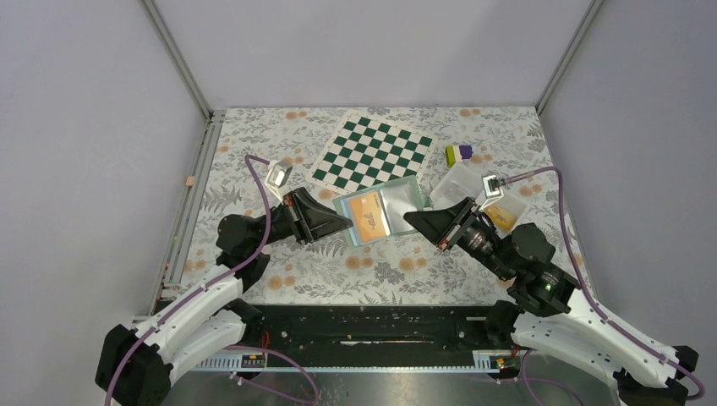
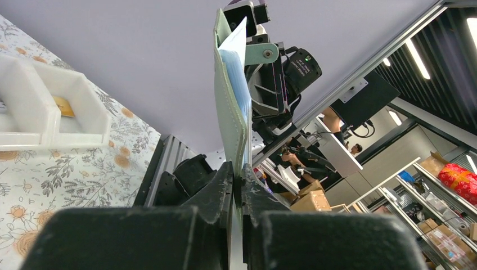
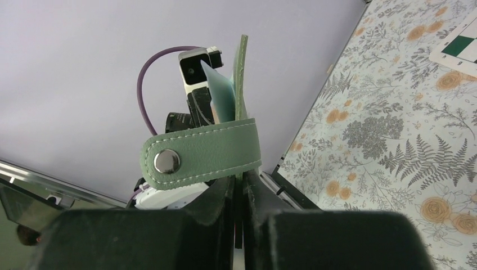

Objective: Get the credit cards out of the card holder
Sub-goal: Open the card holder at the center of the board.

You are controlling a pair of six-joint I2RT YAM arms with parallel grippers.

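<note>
Left fingers (image 2: 216, 188) pinch one edge of card holder (image 1: 396, 200), right fingers (image 3: 220, 194) pinch opposite edge | 1 holder, open, raised over floral counter (image 1: 380, 275) | 1 orange-yellow card (image 1: 369, 220) inside, 1 in white plastic tray (image 1: 463, 178) | stitched green strap (image 3: 214, 152), round metal snap (image 3: 167, 161)

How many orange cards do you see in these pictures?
2. One orange card sits in the open card holder; the other lies in the white tray. More cards may hide inside the holder.
</note>
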